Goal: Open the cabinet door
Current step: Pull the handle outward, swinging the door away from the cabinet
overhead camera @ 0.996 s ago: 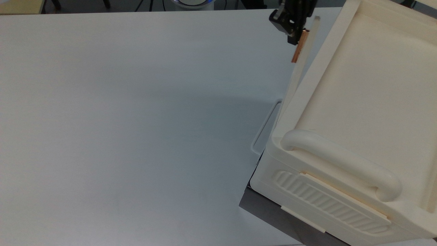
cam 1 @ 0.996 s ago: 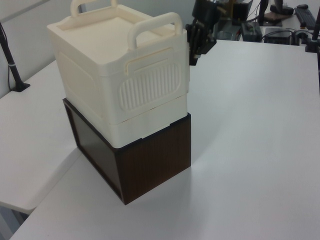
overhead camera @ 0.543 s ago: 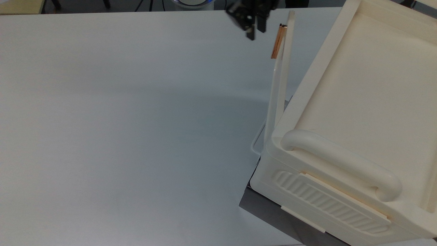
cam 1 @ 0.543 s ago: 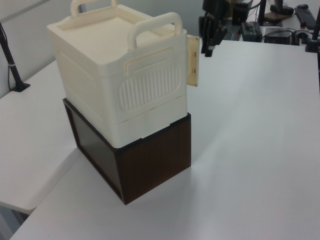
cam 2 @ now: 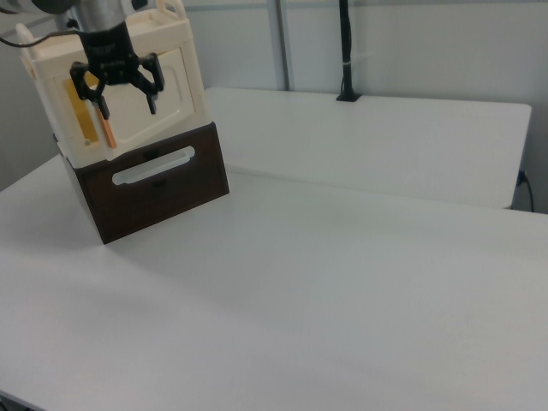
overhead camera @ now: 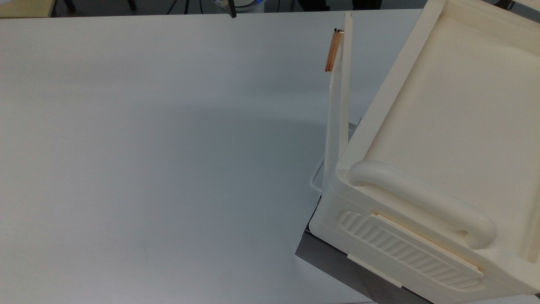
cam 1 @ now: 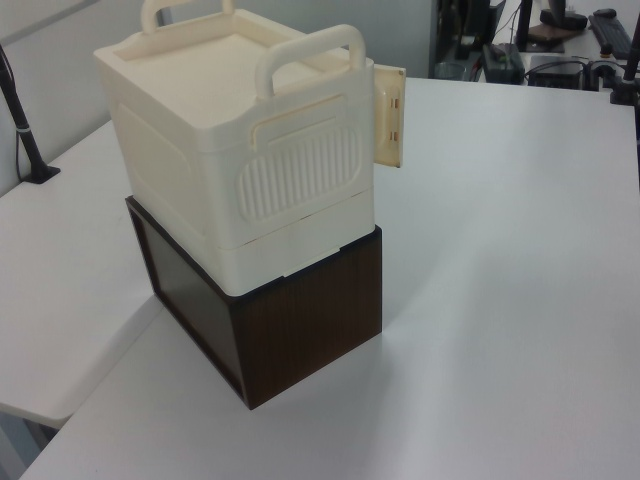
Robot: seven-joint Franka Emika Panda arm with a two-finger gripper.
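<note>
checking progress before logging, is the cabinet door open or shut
Open. In the top view the cabinet door angles away from the cabinet; in the left view its handle end juts past the corner.

The setting is a robotics lab or office workspace. Large white tables [cam 1: 500, 250] are pushed together and carry little beyond a cream cabinet [cam 1: 220, 130] stacked on a dark brown box [cam 1: 300, 320]. Behind the cabinet, in the left view, a desk holds dark electronic equipment and cables [cam 1: 500, 55]. Black clamp-mounted poles [cam 2: 345, 51] stand at the table edges, with plain grey partition walls [cam 2: 428, 47] behind them.
</note>
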